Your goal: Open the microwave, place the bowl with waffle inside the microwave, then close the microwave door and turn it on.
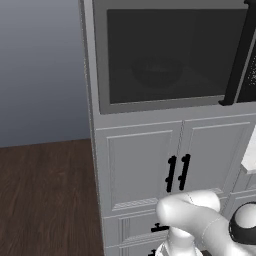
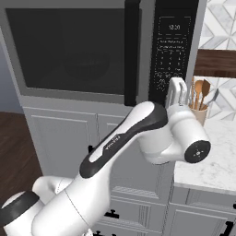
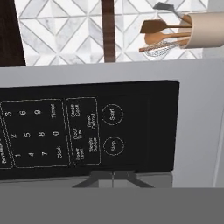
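One bowl sits inside the microwave, dim behind the dark glass of the door; what lies in it is too dark to make out. The door is shut flush, its long black handle standing upright at the right edge of the window. Right of the handle is the black keypad, with a small clock readout at the top.

The claw is closed, fingertips together and holding nothing, right at the lower rim of the keypad, near the round Stop button; whether it touches the panel cannot be told. The Start button lies just beside Stop.

Right of the microwave, a beige holder stands on the white marble counter, against the patterned tile wall. It holds wooden spoons and a grey spatula, handles down.

Below the microwave are grey cabinet doors with short black handles, both shut. Wood floor lies to the left.
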